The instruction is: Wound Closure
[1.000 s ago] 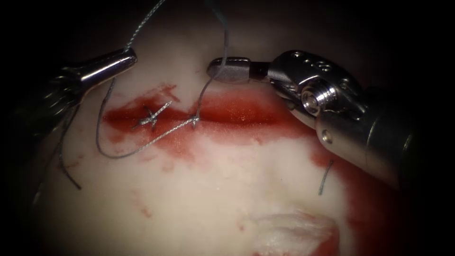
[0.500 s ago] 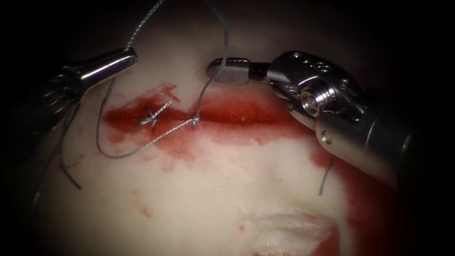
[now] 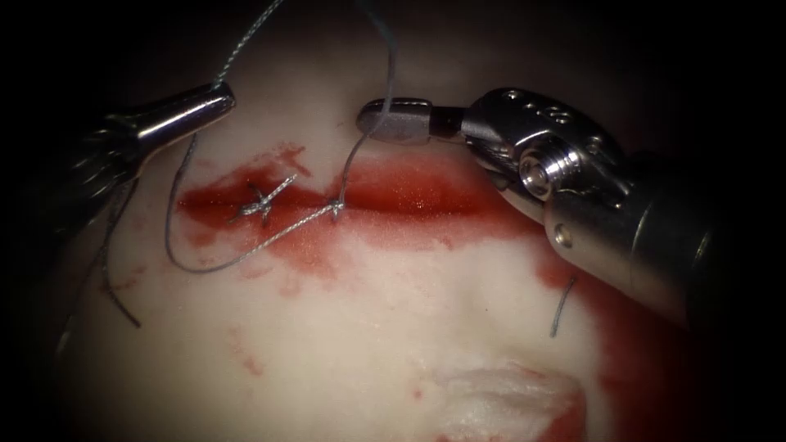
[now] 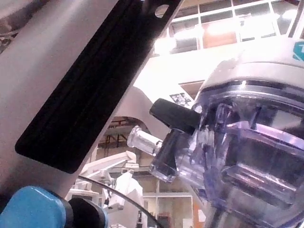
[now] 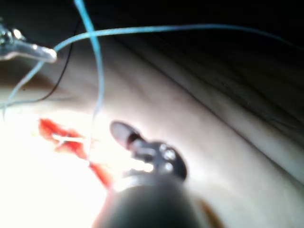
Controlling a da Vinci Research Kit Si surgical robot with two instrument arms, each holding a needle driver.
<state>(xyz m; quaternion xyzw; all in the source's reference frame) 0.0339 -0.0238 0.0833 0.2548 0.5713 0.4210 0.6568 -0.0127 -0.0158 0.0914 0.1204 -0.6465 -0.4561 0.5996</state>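
My left tool (image 3: pixel 219 100) sits above the left end of the cut (image 3: pixel 409 196), jaws clamped on the thread (image 3: pixel 246 45) where one strand rises out of frame and another drops in a slack loop across the tissue (image 3: pixel 352 344) below the cut. My right tool (image 3: pixel 378 121) reaches in from the right, just above the cut's middle, jaws pressed together, empty, behind the strand that climbs from the second stitch (image 3: pixel 336 209). From my right wrist I see the same tool (image 5: pixel 121 130) beside the blue thread (image 5: pixel 97 61), with the left tool's tip (image 5: pixel 45 54) off across the tissue. A finished knot (image 3: pixel 262 200) lies in the cut to the left of that stitch, two short ends sticking up. Red fluid (image 3: pixel 426 192) pools along the cut and spreads right. A cut thread end (image 3: pixel 562 307) lies loose on the tissue at right, another (image 3: pixel 119 303) at far left. I cannot find the needle; neither tool holds it.

Risks, as I judge them: my left tool grips the thread of a fresh stitch, so an uneven pull could tear it through the tissue edge or loosen the knot. The slack loop could snag on the knot's ends. Hard clamping may fray the strand at my jaws.
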